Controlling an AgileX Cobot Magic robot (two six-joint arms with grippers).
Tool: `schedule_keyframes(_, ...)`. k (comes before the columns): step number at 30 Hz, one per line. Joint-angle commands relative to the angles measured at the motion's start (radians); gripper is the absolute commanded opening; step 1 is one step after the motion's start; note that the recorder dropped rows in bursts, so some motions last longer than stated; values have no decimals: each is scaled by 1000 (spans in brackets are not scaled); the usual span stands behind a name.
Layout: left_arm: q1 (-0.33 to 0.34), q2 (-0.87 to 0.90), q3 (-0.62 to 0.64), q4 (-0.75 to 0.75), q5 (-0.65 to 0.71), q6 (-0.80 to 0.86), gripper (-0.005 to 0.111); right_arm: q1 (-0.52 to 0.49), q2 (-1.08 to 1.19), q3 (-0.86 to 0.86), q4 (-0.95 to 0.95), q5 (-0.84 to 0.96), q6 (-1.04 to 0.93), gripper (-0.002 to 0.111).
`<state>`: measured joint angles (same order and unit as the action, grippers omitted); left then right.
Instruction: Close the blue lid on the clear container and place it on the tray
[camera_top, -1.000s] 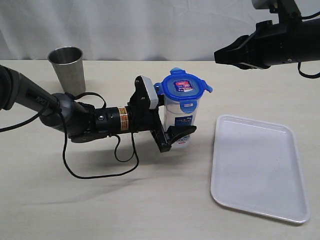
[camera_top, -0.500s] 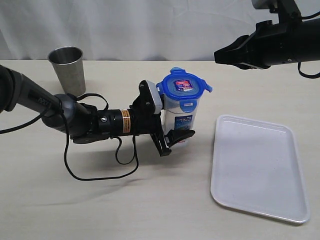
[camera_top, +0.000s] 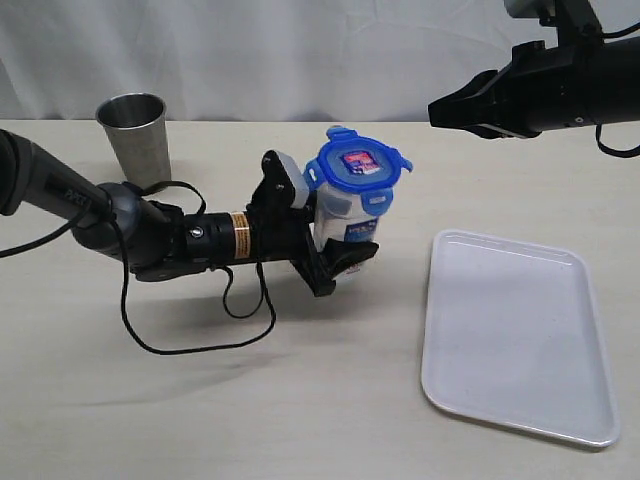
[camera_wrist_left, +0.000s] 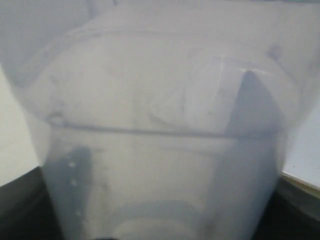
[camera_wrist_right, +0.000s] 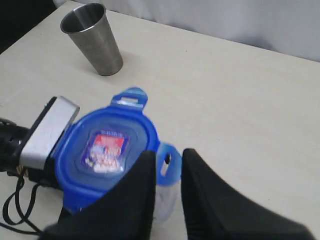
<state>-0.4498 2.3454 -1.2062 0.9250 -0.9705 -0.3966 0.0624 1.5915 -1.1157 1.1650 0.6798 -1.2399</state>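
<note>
- Ext. view: left gripper is lying low over the table, fingers clamping the clear container at its lower body; container is tilting slightly.
- Blue lid is sitting on the container top, sticker up.
- Tray is lying at the container's 4 o'clock, apart from it; steel cup is standing at 10 o'clock.
- Right gripper is hovering at 2 o'clock, above the table.
- Left wrist view: blurred clear container is filling the frame w/ dark fingers flanking it.
- Right wrist view: right gripper is hanging over the blue lid, fingers slightly apart, gripping nothing; steel cup is standing beyond.
</note>
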Motion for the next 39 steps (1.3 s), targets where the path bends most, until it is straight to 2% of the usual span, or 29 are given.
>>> schedule_keyframes(1,71,-65,-6,99,-33,-99,0,-6,-3,4,-7,21,24,19)
schedule_keyframes(3,102,-87,-6,211,-63,-121,0,-6,-3,4,-7,28,24,19)
schedule_keyframes(7,180,-103,-6,347,-251,-157,0,-4,-3,4,6,30,24,19)
schedule_keyframes(9,217,-111,-6,367,-251,-182,0,-4,-3,4,16,45,24,20)
schedule_keyframes(11,245,-117,-5,434,-251,-250,0,-4,-3,4,33,73,22,20)
schedule_keyframes(14,280,-117,4,529,-251,-261,0,-1,-3,2,41,109,22,20)
schedule_keyframes(19,310,-117,61,520,-251,-177,0,6,-3,2,97,180,-14,20)
schedule_keyframes(22,310,-117,86,467,-251,-118,0,62,-1,6,92,159,-14,20)
schedule_keyframes(28,310,-117,118,415,-251,-39,0,253,1,6,65,-135,30,20)
schedule_keyframes(30,310,-117,125,405,-251,-29,0,294,9,-15,21,-153,80,24)
schedule_keyframes(35,314,-110,136,379,-251,4,0,313,78,-160,-188,-61,394,47)
schedule_keyframes(39,324,-98,136,358,-251,7,0,313,128,-288,-399,58,663,47)
